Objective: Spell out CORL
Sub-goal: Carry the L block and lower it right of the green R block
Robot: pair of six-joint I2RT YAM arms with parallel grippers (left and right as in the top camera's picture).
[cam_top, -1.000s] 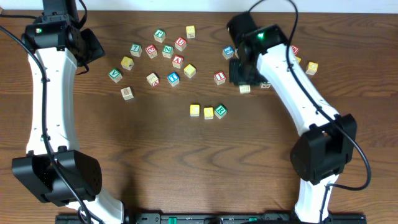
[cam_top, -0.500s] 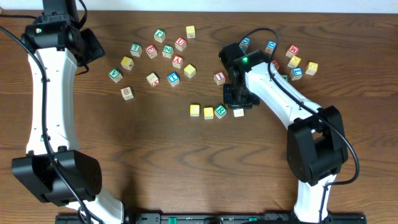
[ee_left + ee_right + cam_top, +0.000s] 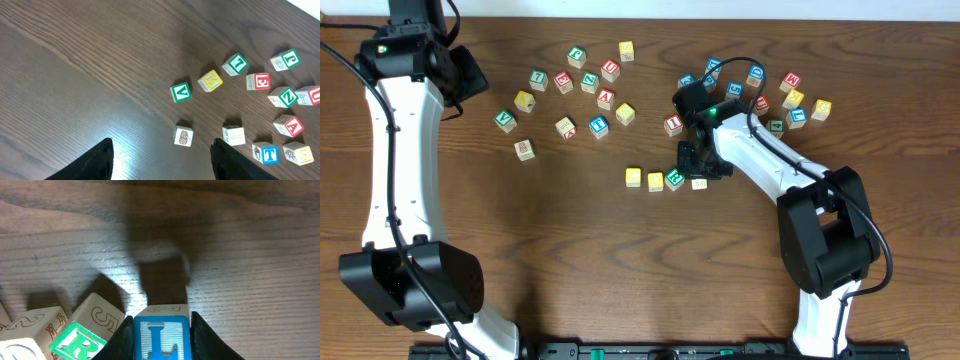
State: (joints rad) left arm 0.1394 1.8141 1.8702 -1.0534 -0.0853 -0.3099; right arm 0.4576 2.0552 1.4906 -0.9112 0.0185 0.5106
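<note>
– placement of the last letter, i judge. the right gripper (image 3: 161,317) is clamped on the l cube (image 3: 161,340), with a finger against each side.
– where does that cube sit on the table (image 3: 570,270)?
– about the middle, at the right end of a short row: first yellow cube (image 3: 634,177), second yellow cube (image 3: 655,181), r cube (image 3: 674,179), then the l just beside it. the loose cubes (image 3: 590,85) lie scattered toward the far edge.
– is it down on the wood yet?
– i cannot tell; the right wrist view cuts off its lower part.
– so what does the next move call for?
– if it is resting, the jaws should part slightly and rise straight up, so the fingers neither drag the l nor knock the r, which stands close to the left finger. a small gap to the r may want closing first.
– what of the other arm?
– the left gripper (image 3: 162,145) hangs with its fingers apart and holds nothing, near the table's far left corner.
– what does each view add?
– the overhead view gives the whole row and both arms, but the gripper covers the grip. the right wrist view shows the blue l, the green r and the finger contact, but hardly any of the yellow pair. the left wrist view shows only scattered cubes.
</note>
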